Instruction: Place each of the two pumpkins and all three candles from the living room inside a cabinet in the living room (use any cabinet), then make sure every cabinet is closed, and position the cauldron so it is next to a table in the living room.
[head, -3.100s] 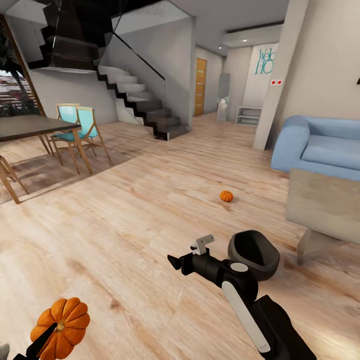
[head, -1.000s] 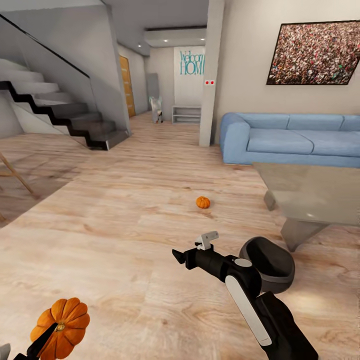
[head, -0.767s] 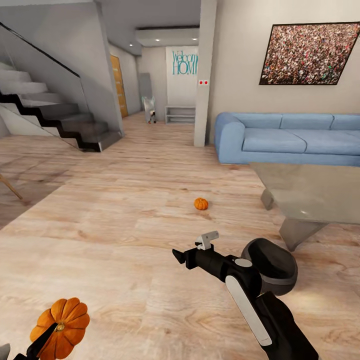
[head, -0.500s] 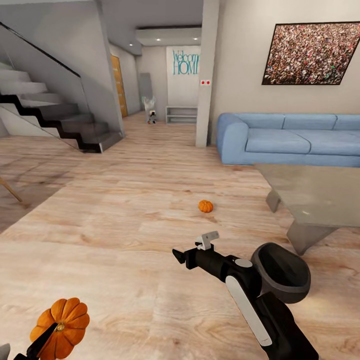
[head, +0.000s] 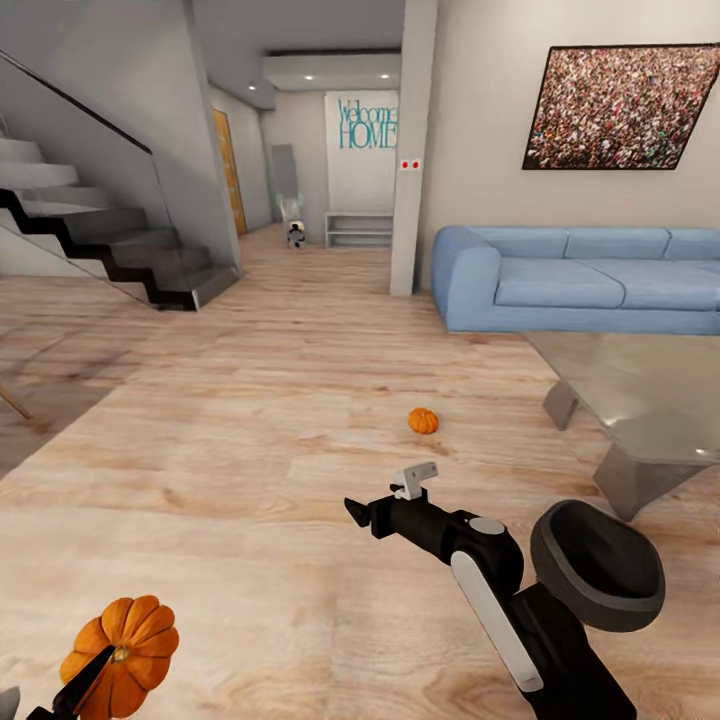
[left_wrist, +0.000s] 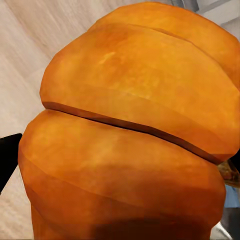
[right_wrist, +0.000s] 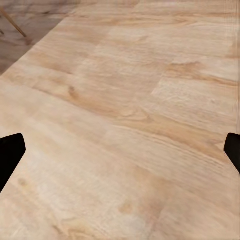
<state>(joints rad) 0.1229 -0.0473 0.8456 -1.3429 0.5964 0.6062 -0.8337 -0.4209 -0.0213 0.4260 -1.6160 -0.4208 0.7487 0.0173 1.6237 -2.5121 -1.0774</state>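
While the left gripper (head: 85, 680) grips one ribbed orange pumpkin (head: 120, 655), the second small orange pumpkin (head: 423, 420) lies on the wooden floor (head: 250, 450) ahead of the spread, empty right gripper (head: 385, 500), the nearer one.

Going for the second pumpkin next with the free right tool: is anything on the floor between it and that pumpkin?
Nothing visible. The pumpkin on the floor sits ahead of the open right tool with bare wood floor between them. The cauldron and the grey table stand off to the right of that line.
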